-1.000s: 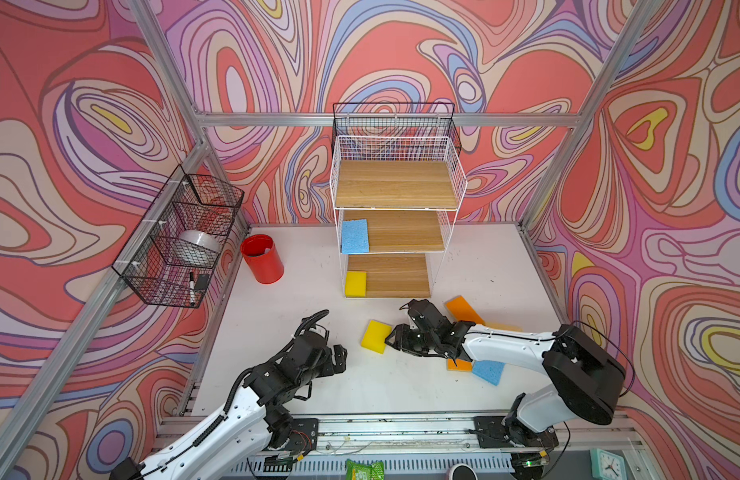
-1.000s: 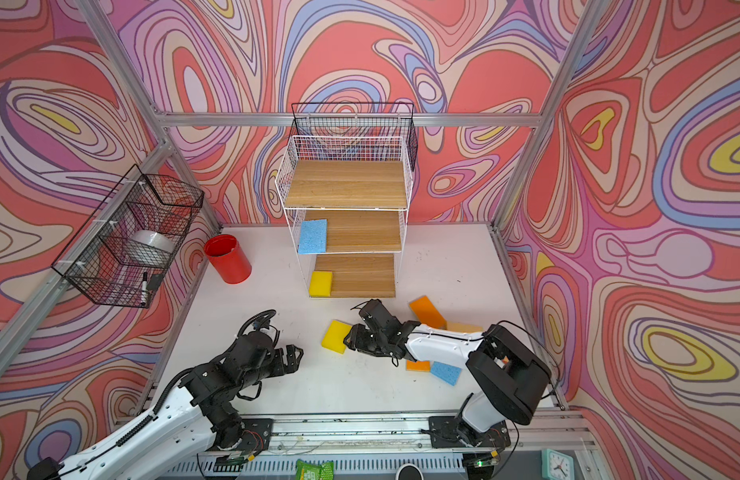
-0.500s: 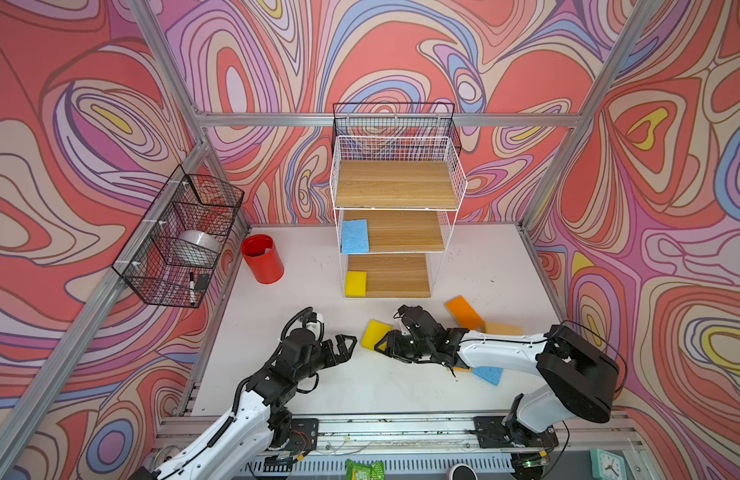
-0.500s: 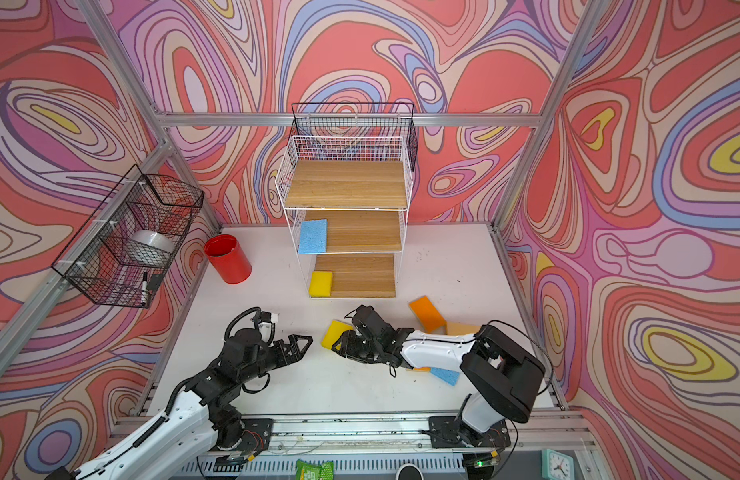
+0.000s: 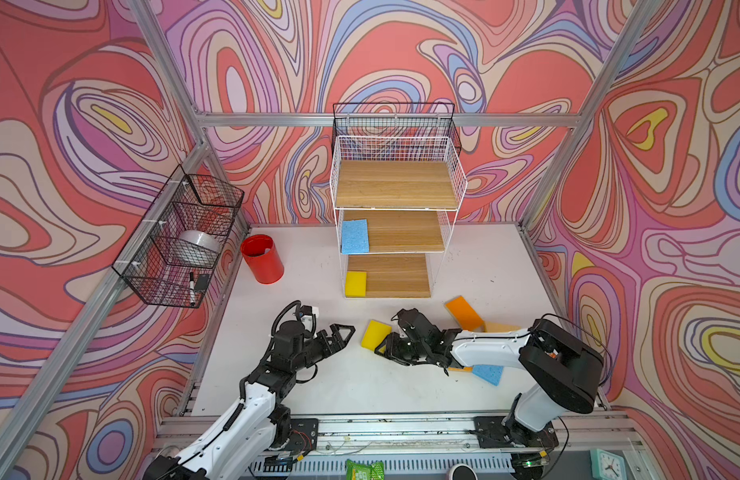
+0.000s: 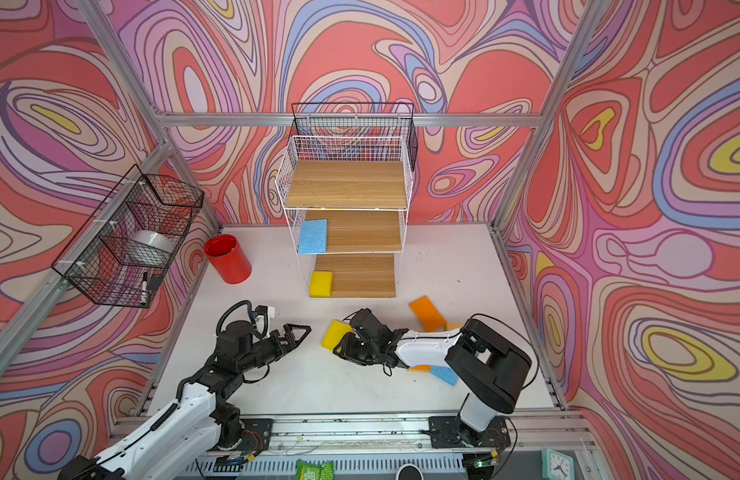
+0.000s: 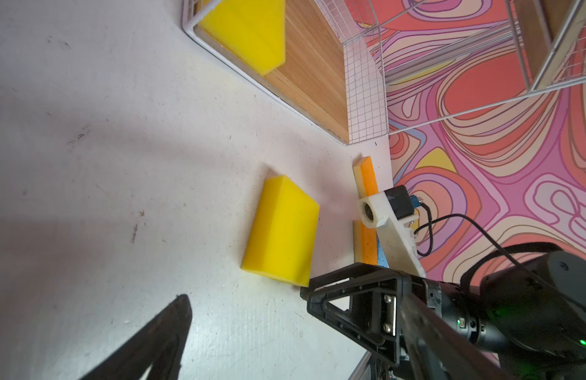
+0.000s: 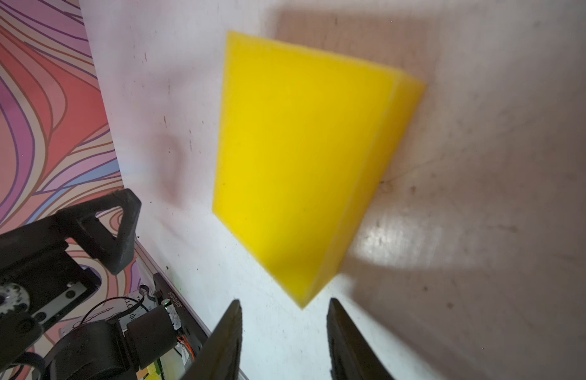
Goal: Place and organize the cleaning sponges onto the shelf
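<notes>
A loose yellow sponge (image 5: 375,333) (image 6: 334,332) lies on the white table between both grippers. My right gripper (image 5: 386,348) (image 8: 283,301) is open, its jaws partly narrowed, and the sponge's near corner (image 8: 301,171) sits just ahead of the gap. My left gripper (image 5: 343,340) (image 7: 244,294) stands wide open and empty left of that sponge (image 7: 281,230). The shelf (image 5: 401,185) holds a blue sponge (image 5: 354,236) on its middle board and a yellow one (image 5: 355,284) on the bottom board. An orange sponge (image 5: 464,311) and a blue one (image 5: 488,373) lie by the right arm.
A red cup (image 5: 262,259) stands left of the shelf. One black wire basket (image 5: 181,237) hangs on the left wall and another (image 5: 395,124) behind the shelf. A second orange sponge (image 5: 459,368) peeks from under the right arm.
The left arm swung forward and right, bringing its open gripper close to the loose yellow sponge. The right gripper narrowed its jaws and shifted slightly left toward the sponge.
</notes>
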### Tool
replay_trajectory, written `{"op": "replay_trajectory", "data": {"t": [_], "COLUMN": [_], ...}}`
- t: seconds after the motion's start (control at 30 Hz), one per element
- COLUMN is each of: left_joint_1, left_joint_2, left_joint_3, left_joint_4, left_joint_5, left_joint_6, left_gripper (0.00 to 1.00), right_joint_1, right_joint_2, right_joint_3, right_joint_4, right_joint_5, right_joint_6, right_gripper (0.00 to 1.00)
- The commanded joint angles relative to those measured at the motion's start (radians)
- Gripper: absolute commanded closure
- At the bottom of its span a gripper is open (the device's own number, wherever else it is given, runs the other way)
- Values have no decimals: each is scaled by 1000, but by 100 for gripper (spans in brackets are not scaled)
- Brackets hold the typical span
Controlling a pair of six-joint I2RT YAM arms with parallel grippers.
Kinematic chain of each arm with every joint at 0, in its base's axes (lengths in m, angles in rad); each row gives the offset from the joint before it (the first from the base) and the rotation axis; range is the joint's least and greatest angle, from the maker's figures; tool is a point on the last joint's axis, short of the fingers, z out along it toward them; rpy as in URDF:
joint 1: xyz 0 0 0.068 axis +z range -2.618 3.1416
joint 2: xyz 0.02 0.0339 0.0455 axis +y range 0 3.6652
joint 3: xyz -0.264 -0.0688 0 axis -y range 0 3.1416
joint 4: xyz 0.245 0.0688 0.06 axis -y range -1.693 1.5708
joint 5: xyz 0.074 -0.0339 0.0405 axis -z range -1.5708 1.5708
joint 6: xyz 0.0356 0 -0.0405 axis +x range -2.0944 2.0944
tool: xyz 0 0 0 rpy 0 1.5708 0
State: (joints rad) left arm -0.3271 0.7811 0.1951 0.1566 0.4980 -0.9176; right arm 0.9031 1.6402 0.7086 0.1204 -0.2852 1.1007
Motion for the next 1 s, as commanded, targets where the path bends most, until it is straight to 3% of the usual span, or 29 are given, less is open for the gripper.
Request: {"op": "replay_trajectory", "data": {"t": [0.0, 0.3, 0.6, 0.83, 0.97], "left_joint_1": [6, 6, 5, 5, 6], "left_joint_2": [3, -53, -98, -136, -120], "left_joint_3": [-9, -13, -19, 19, 65], "left_joint_4": [49, -31, -96, -253, -321], "left_joint_5": [27, 2, 7, -66, -82], "left_joint_6": [-11, 7, 5, 39, 67], "left_gripper": [0, 0, 0, 0, 0], "right_joint_1": [0, -3, -1, -3, -3], "right_joint_2": [28, 50, 0, -75, -125], "right_joint_3": [19, 23, 17, 0, -16], "right_joint_4": [-7, -16, -63, -140, -164], "right_joint_5": [17, 63, 87, 127, 145], "right_joint_6": [1, -3, -35, -85, -107], "right_gripper": [59, 80, 88, 90, 98]}}
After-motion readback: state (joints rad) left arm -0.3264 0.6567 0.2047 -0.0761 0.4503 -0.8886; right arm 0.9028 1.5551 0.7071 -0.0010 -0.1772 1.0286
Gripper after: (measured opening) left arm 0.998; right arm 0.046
